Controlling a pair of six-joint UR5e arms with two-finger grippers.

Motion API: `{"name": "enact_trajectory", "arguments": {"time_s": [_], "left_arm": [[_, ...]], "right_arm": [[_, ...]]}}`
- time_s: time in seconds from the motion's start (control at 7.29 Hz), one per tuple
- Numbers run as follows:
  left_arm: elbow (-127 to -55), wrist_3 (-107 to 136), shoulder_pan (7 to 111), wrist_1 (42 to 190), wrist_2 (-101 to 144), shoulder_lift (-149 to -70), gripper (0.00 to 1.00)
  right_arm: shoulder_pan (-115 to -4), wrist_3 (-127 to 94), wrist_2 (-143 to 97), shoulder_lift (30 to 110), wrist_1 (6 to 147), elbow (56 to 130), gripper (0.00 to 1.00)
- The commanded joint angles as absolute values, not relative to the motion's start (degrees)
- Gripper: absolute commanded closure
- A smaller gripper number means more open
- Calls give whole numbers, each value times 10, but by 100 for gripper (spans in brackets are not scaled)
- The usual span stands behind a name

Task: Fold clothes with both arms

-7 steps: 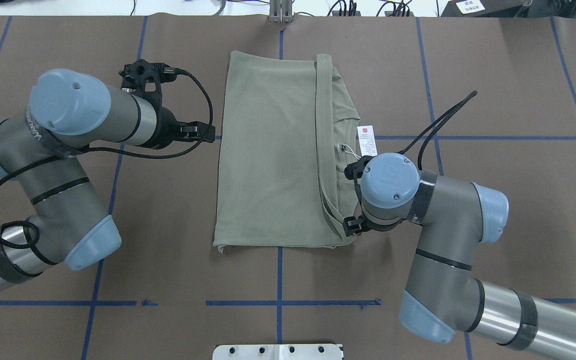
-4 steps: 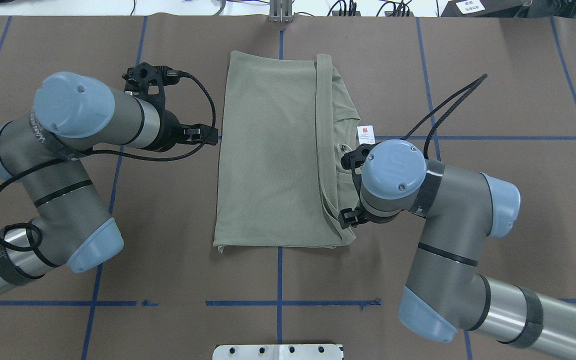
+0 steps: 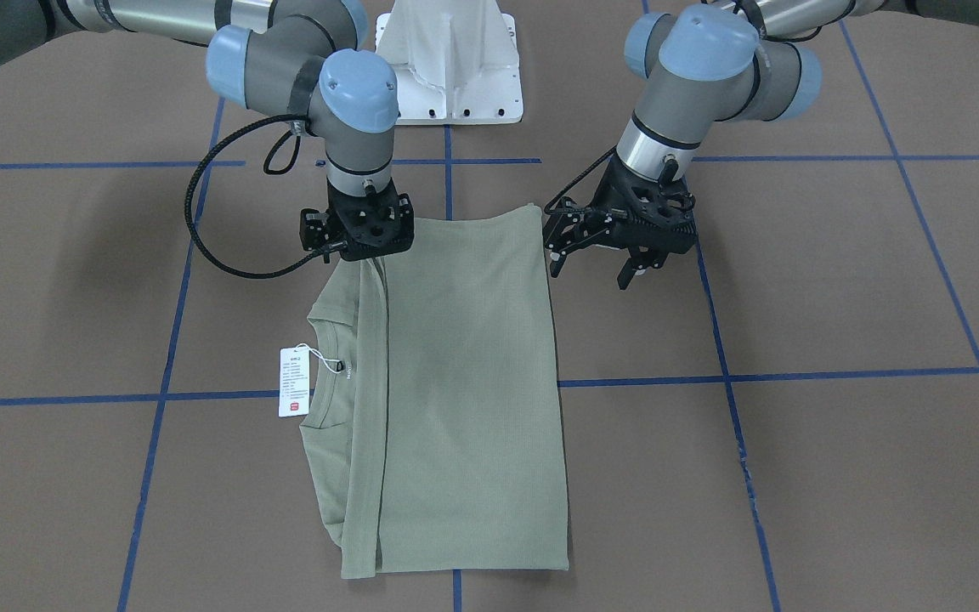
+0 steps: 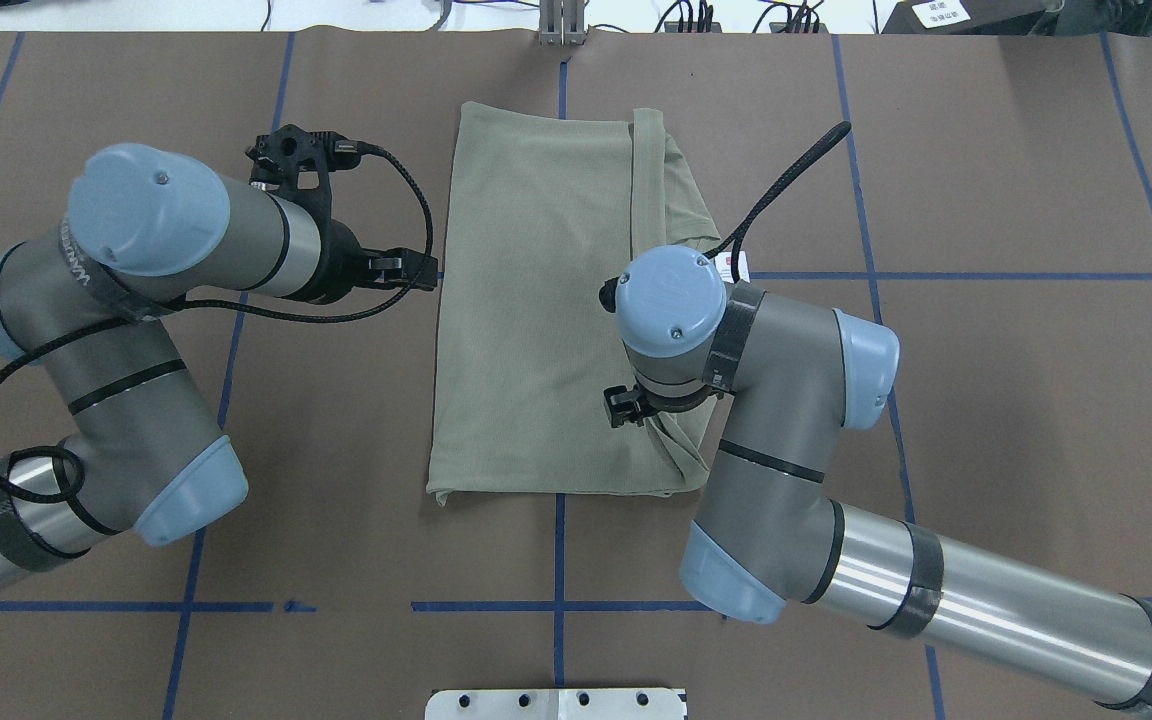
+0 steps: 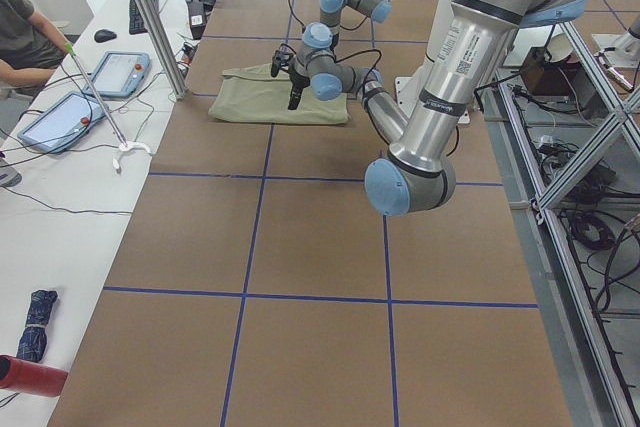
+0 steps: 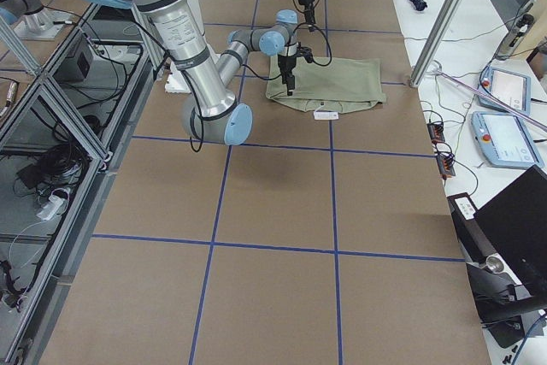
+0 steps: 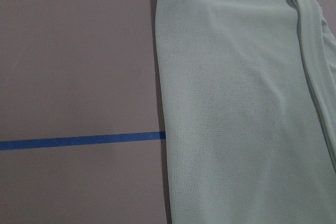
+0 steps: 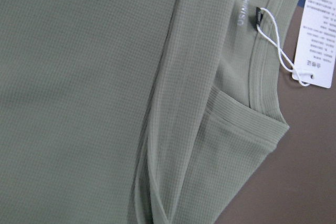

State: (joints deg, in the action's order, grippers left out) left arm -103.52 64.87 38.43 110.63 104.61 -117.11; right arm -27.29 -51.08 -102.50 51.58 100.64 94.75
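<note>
Now | shirt (image 4: 536, 300): laid folded at centre of table (image 4: 986, 420), tag (image 3: 294, 381) at its 3 o'clock | right gripper (image 3: 360, 248): shifted inward from 4 o'clock edge onto cloth, grip cannot be told | left gripper (image 3: 590, 265): kept beside 9 o'clock edge, spread wide, empty | next fold judged near.

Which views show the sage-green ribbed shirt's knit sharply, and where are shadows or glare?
Right wrist view: sage-green ribbed shirt sharp, white paper hang tag print blurred. Left wrist view: knit visible, pale. Front-facing view: soft arm shadows on brown table cover. Overhead view: glare on right arm's silver tube.
</note>
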Motion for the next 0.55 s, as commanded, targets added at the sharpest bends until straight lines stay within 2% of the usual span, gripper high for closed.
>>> {"name": "enact_trajectory", "arguments": {"time_s": [0.0, 0.41], "left_arm": [[-1038, 650, 384, 1105, 1047, -1172, 0], [-1035, 650, 384, 1105, 1047, -1172, 0]], "right_arm": [[-272, -506, -1029, 513, 997, 917, 0], [-272, -505, -1029, 519, 997, 916, 0]]}}
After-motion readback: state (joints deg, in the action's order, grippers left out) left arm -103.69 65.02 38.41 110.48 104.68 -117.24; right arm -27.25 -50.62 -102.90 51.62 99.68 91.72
